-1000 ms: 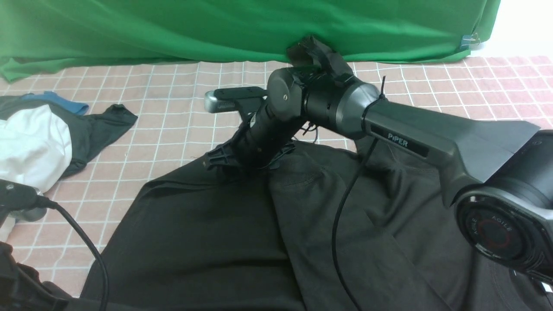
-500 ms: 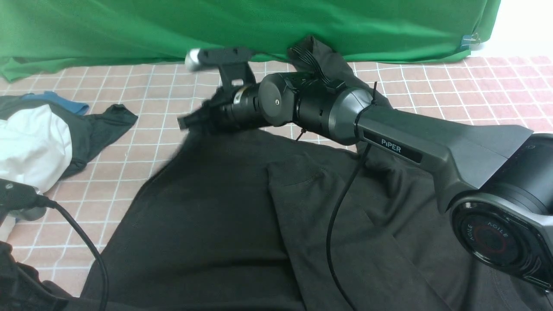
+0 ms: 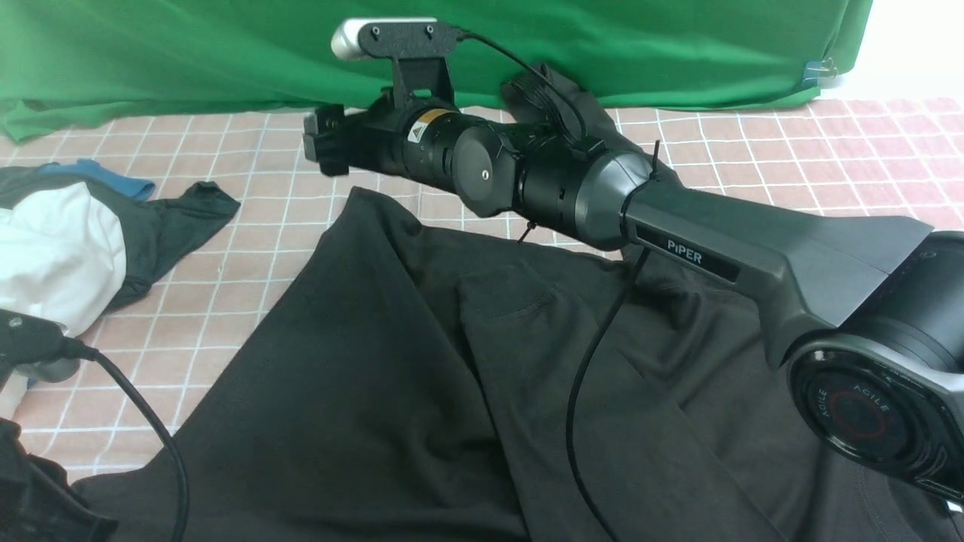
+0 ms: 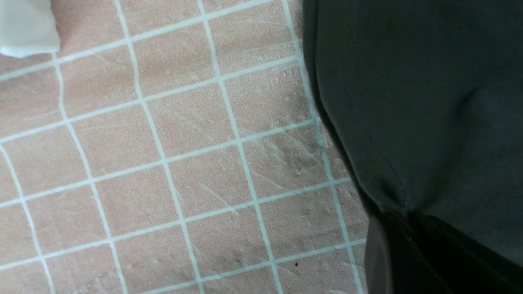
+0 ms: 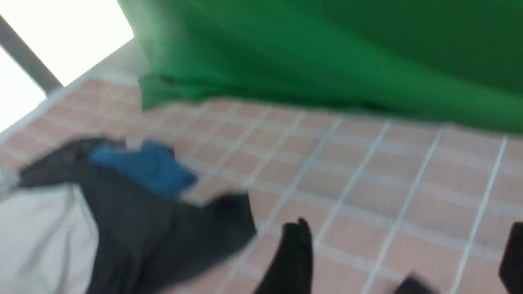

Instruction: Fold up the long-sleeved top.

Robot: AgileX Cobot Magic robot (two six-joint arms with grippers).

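The long-sleeved top (image 3: pixel 392 376) is a large black garment spread over the near half of the table, with one corner peaked toward the far side. My right gripper (image 3: pixel 312 143) hovers above and beyond that corner, open and empty. In the right wrist view its two dark fingertips (image 5: pixel 296 253) stand wide apart over bare checked cloth, with the right gripper (image 5: pixel 404 255) holding nothing. At the near left, my left gripper (image 4: pixel 392 214) is shut on the top's stitched edge (image 4: pixel 367 134), which puckers where it is pinched.
A white garment (image 3: pixel 53 248) and a smaller dark cloth with blue trim (image 3: pixel 177 214) lie at the far left. A green backdrop (image 3: pixel 452 45) hangs along the table's far edge. The table is covered by a pink checked cloth (image 3: pixel 263 248).
My right gripper rose from the top's far edge, carried it up and to the left, then opened and let it drop. The left gripper has not moved.
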